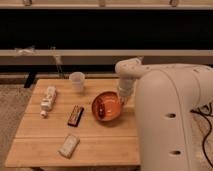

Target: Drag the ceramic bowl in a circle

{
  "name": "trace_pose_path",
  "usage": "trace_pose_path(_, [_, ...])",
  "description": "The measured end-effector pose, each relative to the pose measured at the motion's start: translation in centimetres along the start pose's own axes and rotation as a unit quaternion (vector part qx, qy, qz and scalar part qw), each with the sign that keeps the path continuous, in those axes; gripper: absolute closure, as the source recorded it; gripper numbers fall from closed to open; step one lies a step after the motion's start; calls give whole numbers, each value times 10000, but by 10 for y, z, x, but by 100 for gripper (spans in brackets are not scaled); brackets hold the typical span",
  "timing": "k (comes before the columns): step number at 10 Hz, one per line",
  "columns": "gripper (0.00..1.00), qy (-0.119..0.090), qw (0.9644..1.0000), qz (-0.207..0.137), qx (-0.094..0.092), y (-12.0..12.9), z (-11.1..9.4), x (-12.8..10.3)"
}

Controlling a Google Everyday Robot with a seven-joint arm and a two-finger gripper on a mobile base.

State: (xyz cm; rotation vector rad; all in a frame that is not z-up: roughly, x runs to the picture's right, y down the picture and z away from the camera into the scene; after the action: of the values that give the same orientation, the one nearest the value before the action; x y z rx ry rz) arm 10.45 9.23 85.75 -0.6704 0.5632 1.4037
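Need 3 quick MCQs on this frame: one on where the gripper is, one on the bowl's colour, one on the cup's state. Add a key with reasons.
1. The gripper is:
A. at the right rim of the ceramic bowl
B. lifted high, clear of everything
C. at the near left corner

2. The ceramic bowl is:
A. blue
B. white
C. orange-red

3. The plastic cup is:
A. lying on its side
B. standing upright on the table
C. stacked inside the bowl

Key:
1 A, the arm's tip sits low at the bowl's right rim.
2 C, the bowl is glossy orange-red with a darker rim.
3 B, the cup's open mouth faces up, and it stands behind and left of the bowl.
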Motion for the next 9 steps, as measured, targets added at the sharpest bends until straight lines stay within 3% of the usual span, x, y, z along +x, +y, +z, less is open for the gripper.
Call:
trace_pose_path(4, [100,277,9987,-435,-20,27,-20,69])
trace_pose_path(6, [100,360,9988,-337,53,9,-25,93])
trace_pose_path(9, [100,363,9988,117,308,-56,-39,113])
